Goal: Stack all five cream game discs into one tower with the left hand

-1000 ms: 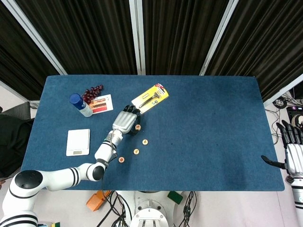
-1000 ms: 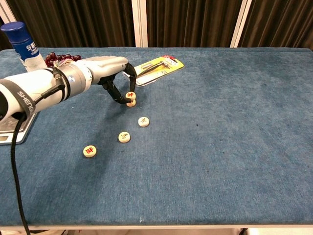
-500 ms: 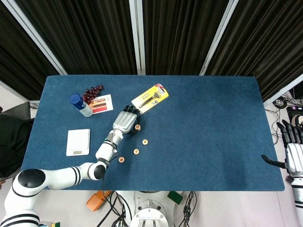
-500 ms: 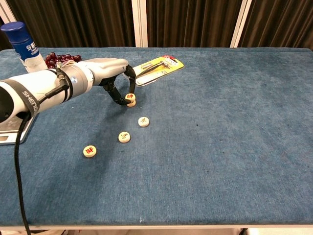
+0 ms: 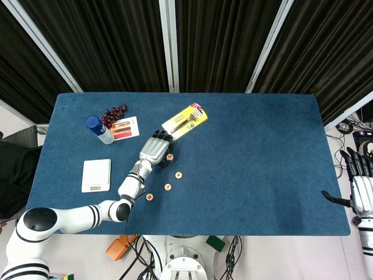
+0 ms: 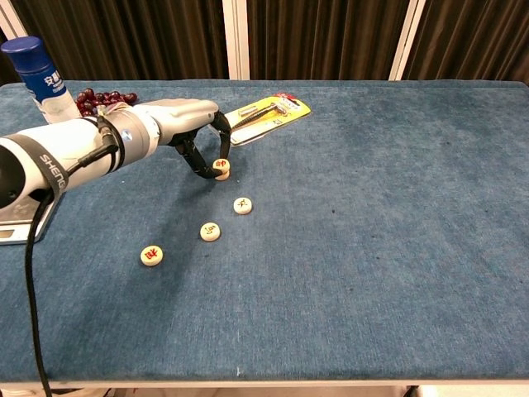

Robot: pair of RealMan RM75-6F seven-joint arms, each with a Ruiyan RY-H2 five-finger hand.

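Three cream game discs lie singly on the blue cloth-covered table (image 6: 372, 273): nearest, the red-marked cream disc (image 6: 151, 255); beyond it the dark-marked cream disc (image 6: 210, 231); then a third loose cream disc (image 6: 242, 205). Farther back, a two-disc cream stack (image 6: 221, 168), red mark uppermost. Left hand (image 6: 188, 124), silver shell with black fingers (image 6: 195, 163), curled about the stack, fingertips at the top disc; whether they clamp it cannot be told. Behind: yellow blister-packed tool (image 6: 266, 110), blue-capped bottle (image 6: 38, 78), dark red grape cluster (image 6: 103, 98). White flat scale (image 5: 96, 175), left side. Right hand (image 5: 361, 189), off the table's right edge, fingers apart, holding nothing.
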